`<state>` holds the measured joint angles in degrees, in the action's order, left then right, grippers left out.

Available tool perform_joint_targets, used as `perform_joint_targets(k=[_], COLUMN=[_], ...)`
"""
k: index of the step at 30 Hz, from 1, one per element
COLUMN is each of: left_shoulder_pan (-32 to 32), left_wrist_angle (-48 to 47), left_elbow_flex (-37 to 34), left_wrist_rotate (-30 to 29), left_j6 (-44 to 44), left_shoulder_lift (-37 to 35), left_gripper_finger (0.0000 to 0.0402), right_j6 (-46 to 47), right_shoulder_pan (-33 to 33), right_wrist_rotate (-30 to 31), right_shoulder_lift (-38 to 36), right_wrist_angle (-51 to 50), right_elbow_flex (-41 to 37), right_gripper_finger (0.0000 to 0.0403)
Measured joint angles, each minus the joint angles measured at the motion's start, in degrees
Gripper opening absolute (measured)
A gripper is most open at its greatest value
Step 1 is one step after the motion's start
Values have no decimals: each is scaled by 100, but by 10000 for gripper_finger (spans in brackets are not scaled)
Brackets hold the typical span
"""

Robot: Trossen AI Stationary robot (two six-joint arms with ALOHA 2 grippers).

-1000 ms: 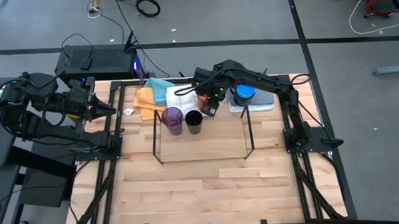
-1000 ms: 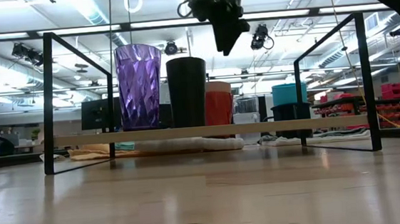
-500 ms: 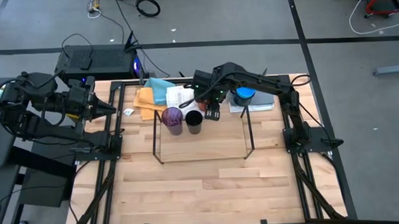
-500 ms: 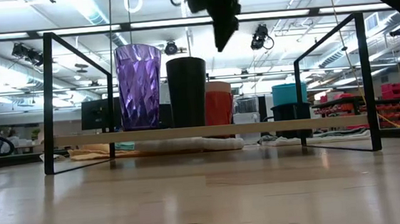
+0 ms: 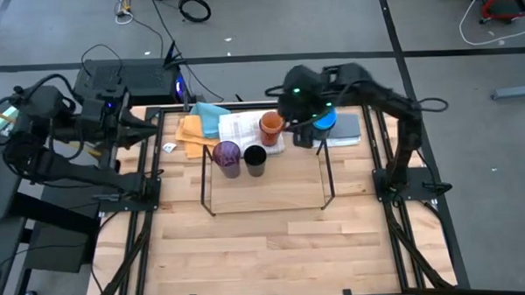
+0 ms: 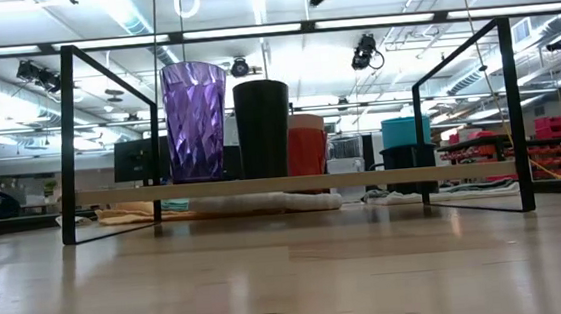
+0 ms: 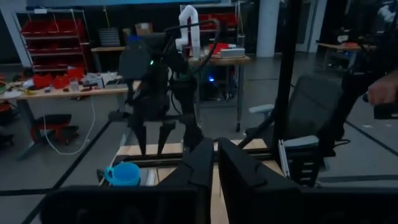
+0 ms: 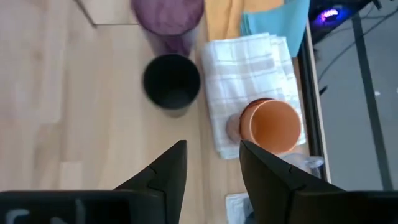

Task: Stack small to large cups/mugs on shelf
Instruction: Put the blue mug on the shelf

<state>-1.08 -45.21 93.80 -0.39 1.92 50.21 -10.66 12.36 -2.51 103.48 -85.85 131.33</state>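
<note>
Right tool hanging open and empty above the back of the table, left tool waiting clenched at the table's left edge.

The right tool [image 8: 211, 165] is holding its two fingers well apart, gripping and touching nothing, while hovering high over the white towel [image 5: 242, 129]. The left tool [image 7: 214, 165] is sitting with its fingers nearly together and nothing between them. Two cups are standing side by side on the shelf [image 5: 325, 172]: one purple cup [image 5: 227, 157] and one black cup [image 5: 255, 158], just beside each other. One orange cup [image 5: 271, 125] inside a redder one is resting on the white towel behind the shelf, and one bright blue cup [image 5: 324, 122] is sitting farther right inside a dark mug on a grey cloth [image 5: 345, 130]. No readable writing or labels are showing on any cup.
</note>
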Motion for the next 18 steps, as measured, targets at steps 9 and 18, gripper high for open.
perform_joint_targets(k=[9, 18], left_shoulder_pan=[2, 367], left_wrist_angle=[189, 148], left_elbow_flex=[0, -7], left_wrist_rotate=[-855, -895], left_j6=[367, 923], left_shoulder_lift=[935, 1710], left_gripper_finger=[36, 23], right_j6=[585, 1610], right_shoulder_pan=[-15, -64], right_wrist_rotate=[-15, 447], right_shoulder_lift=[-854, -1263], right_wrist_angle=[-253, -421], right_elbow_flex=[0, -46], right_gripper_finger=[154, 154])
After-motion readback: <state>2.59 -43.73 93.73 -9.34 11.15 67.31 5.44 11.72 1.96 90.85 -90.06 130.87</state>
